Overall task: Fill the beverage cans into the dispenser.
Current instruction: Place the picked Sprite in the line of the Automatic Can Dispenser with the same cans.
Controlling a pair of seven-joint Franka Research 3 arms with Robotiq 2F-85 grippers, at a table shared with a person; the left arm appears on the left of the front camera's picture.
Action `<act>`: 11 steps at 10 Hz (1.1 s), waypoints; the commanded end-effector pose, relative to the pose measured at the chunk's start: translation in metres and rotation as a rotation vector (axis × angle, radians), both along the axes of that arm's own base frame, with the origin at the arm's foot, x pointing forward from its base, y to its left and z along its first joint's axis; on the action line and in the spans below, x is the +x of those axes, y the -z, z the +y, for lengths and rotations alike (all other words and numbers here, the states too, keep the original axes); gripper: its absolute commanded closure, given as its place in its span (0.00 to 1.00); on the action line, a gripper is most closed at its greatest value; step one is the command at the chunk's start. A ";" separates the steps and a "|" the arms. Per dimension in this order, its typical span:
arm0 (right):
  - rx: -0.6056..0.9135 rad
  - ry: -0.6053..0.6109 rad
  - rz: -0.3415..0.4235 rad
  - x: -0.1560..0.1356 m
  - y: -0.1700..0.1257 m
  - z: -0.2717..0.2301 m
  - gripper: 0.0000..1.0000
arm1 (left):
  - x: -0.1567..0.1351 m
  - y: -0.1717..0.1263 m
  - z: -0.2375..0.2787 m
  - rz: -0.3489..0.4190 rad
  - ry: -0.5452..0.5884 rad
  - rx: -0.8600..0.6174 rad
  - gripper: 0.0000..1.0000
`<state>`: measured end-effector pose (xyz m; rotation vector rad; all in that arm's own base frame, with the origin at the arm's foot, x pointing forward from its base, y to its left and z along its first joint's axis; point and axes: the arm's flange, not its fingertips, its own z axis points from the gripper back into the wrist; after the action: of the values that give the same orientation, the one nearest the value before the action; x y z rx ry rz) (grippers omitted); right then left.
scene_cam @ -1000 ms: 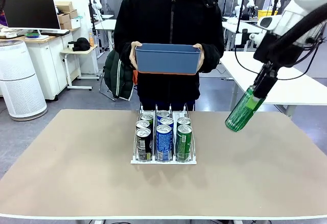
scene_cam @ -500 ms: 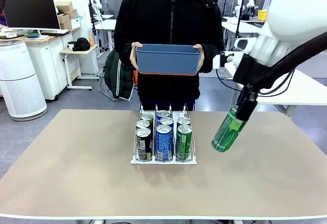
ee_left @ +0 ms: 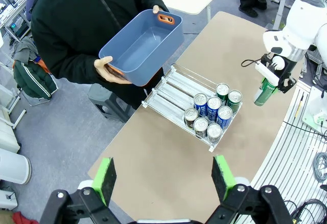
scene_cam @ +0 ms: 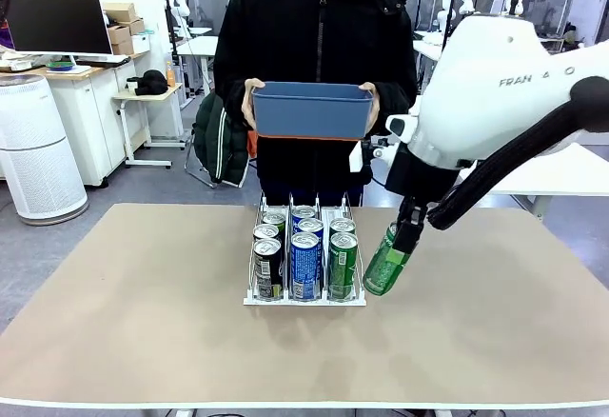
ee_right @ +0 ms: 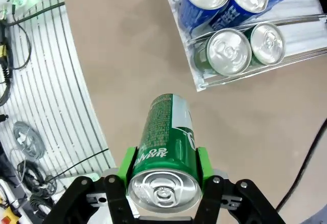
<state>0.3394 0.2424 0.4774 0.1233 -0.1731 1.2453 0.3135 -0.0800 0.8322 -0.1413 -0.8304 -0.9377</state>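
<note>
Green can (scene_cam: 385, 261) hangs tilted in the right tool (scene_cam: 407, 238), its green pads pinching the can's sides near the silver top; in the right wrist view the can (ee_right: 166, 147) sits squarely between the two pads (ee_right: 129, 165). It is held above the tabletop (scene_cam: 143, 322), just beside the right edge of the dispenser (scene_cam: 304, 296), not touching it. The white wire dispenser stands in the middle of the tabletop with eight cans in its front part: black ones (scene_cam: 268, 267) in the left lane, blue-and-white ones (scene_cam: 305, 265) in the middle lane, green ones (scene_cam: 343, 263) in the right lane. The far stretch of the lanes (ee_left: 171, 92) lies bare. At the far side a person in a black jacket holds a blue tub (scene_cam: 312, 109) with both hands (scene_cam: 251, 105). The left tool (ee_left: 164, 177) is spread wide, high above the tabletop, gripping nothing.
</note>
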 end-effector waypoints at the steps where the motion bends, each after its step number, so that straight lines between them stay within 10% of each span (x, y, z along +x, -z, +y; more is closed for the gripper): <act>1: 0.005 0.012 -0.007 0.000 0.003 0.010 0.42 | 0.001 0.001 0.001 -0.003 -0.004 -0.002 0.00; 11: 0.006 -0.046 -0.054 0.005 0.022 0.022 0.42 | 0.001 0.001 0.001 -0.003 -0.004 -0.002 0.00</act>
<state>0.3446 0.2600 0.4597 0.1216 -0.1959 1.2771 0.3135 -0.0799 0.8322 -0.1412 -0.8305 -0.9377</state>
